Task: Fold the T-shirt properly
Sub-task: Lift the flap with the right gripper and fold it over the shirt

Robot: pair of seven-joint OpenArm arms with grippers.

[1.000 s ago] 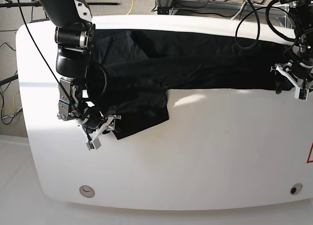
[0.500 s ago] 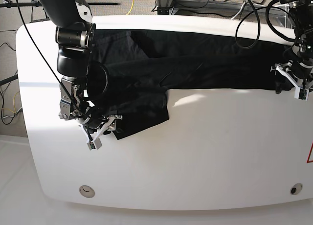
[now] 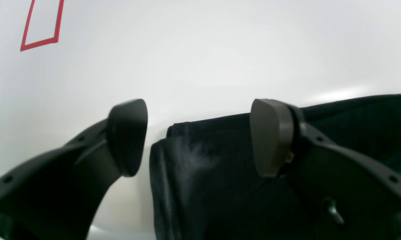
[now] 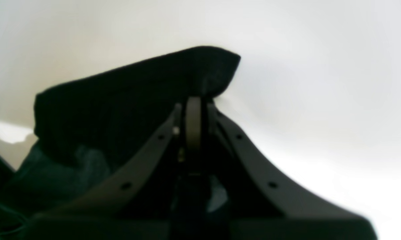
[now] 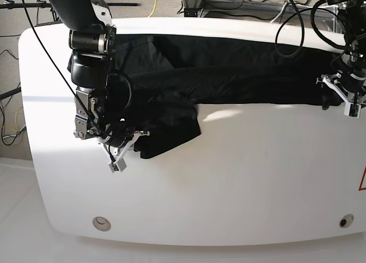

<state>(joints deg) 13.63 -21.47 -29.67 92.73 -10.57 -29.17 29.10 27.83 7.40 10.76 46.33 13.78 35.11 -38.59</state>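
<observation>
gripping a corner of the large plain black cloth t-shirt (image 5: 229,74), the right hand (image 4: 193,100) is clenched on the fabric, so the step looks like the start of a fold, with the shirt spread along the far side of the white surface (image 5: 240,177). the left hand (image 3: 197,136) stands released at the shirt's opposite end, one pad over cloth, and would likely need to close there next. no print shows, and the right wrist view is blurred.

Bright glare, blurred wrist views
</observation>
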